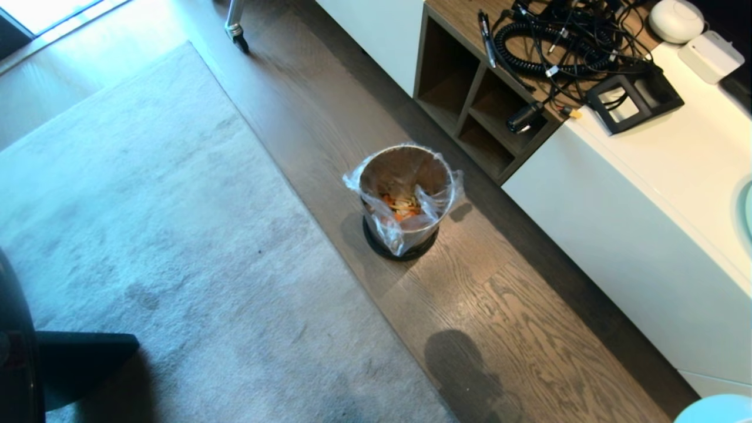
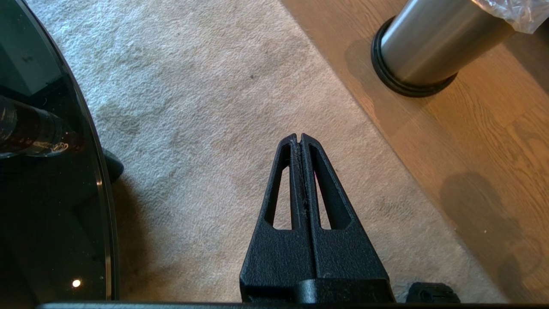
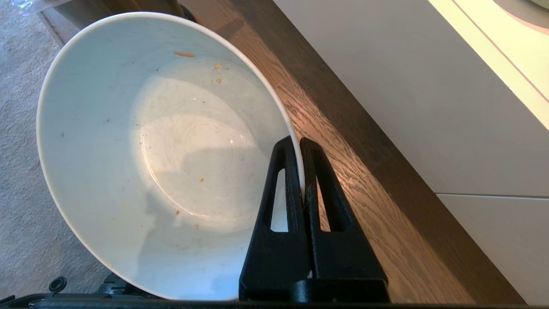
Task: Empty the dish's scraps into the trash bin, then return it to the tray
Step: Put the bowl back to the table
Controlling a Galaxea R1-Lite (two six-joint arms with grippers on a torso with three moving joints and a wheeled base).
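Right gripper (image 3: 301,146) pinches the dish (image 3: 141,146) by its thin rim (glazed, likely slippery, breakable); the rim suits holding. Left gripper (image 2: 301,138) is pressed together, empty.

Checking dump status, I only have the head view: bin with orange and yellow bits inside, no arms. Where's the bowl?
Observer: The right gripper is shut on the dish, pinching its rim, per the right wrist view.
Operator: Anything left in it?
Observer: Only a few tiny orange crumbs and one thin strip stuck to the inside; no chunks.
Operator: Left arm doing anything?
Observer: The left gripper is shut and empty, over the grey rug, with the trash bin off to one side on the wood floor.
Operator: Tray visible anywhere?
Observer: Yes, partly. The head view shows its edge at the far right, on the white cabinet.
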